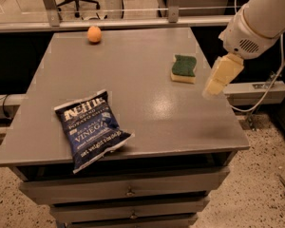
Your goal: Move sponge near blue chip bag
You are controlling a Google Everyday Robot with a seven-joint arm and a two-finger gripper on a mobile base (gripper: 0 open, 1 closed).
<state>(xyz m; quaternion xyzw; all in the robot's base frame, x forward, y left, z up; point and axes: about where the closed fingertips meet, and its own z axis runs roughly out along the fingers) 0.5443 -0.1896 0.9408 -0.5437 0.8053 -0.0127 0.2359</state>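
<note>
The sponge (184, 68), dark green on top over pale yellow foam, lies on the grey table (137, 99) at its right side. The blue chip bag (89, 127) with white "VINEGAR" lettering lies at the front left, its lower end hanging over the table's front edge. My gripper (221, 76), pale yellow, hangs from the white arm at the right. It is above the table's right edge, just right of the sponge and apart from it. It holds nothing that I can see.
A round orange fruit (94, 34) sits at the table's back left. Drawers (128, 191) are below the tabletop. A rail (133, 23) runs behind the table, with an office chair beyond it. Cables hang at the right.
</note>
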